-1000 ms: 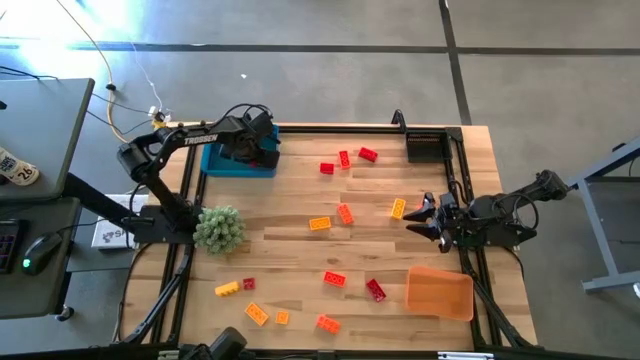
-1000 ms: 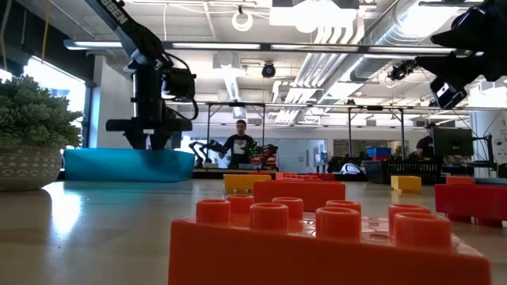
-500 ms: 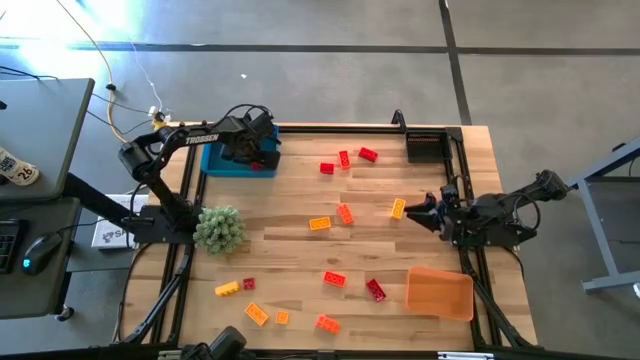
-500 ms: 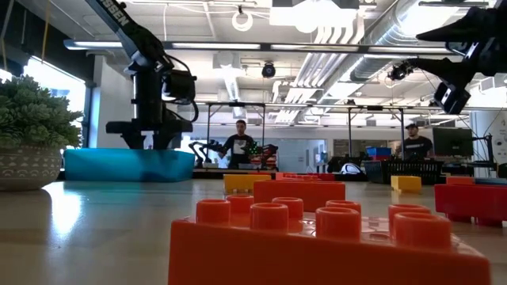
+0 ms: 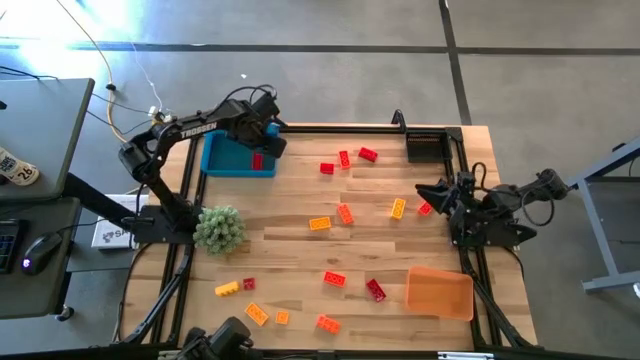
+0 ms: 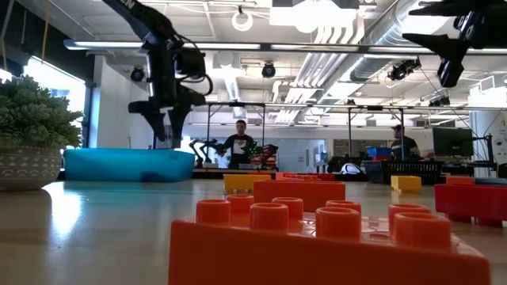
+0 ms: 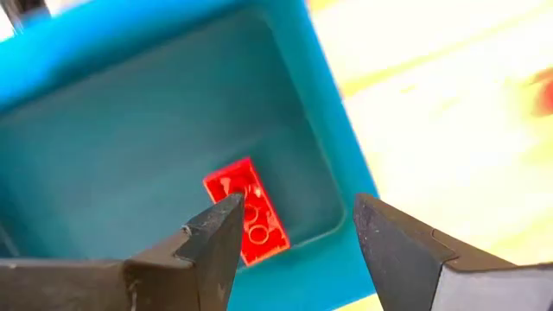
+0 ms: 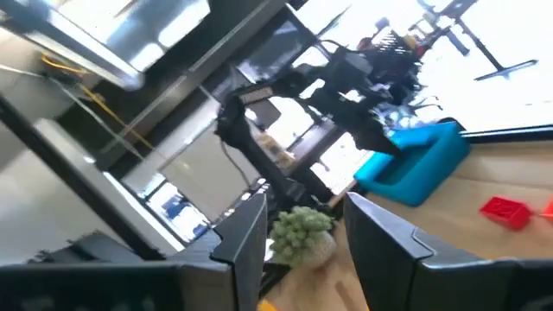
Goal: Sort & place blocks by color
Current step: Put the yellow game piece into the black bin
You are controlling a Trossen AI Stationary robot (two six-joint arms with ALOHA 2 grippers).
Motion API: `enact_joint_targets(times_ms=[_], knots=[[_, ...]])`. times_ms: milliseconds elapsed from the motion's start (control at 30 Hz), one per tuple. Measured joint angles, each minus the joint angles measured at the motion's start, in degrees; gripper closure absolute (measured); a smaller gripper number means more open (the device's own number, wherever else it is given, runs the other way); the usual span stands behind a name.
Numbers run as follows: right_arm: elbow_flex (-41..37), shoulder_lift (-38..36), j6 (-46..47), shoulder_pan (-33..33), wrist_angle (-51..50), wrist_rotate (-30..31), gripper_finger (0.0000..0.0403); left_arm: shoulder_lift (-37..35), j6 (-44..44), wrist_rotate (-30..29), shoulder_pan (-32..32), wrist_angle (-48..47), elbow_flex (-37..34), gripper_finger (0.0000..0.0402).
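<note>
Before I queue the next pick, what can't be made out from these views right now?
- Blue tray, low view: its wall hides the red block inside.
- Orange tray: seen only from overhead; nothing visible inside.
- Low view: the near orange block hides most of the table.

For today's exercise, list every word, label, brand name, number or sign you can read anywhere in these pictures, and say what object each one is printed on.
"TROSSEN" in white letters on the left arm, read from the high view.
White lettering on the same arm's upper link in the low view: cut off and too blurred to read.
A round tag with dark marks on the side desk at the left edge: too small to read.
Printed sheet by the left arm's base: too small to read.
The blocks, trays and table show no readable text.
</note>
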Motion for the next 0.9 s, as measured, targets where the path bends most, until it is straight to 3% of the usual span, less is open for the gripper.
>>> enact_joint_targets(times_ms=[233, 567, 900], knots=[[11.16, 4.71, 8.38, 0.00, -19.93, 3.34, 0.0259, -0.04, 5.52, 0.99, -1.33, -5.65, 8.59, 0.0195], [25.23, 21.72, 28.62, 0.00, -41.04, 3.19, 0.0259, -5.58, 10.31, 1.12, -6.83, -7.75, 13.21, 0.0195], [30.47, 37.65, 54.00, -1.17, -54.57, -5.08, 0.0259, -15.30, 9.82, 1.74, -11.04, -8.61, 13.21, 0.0195]])
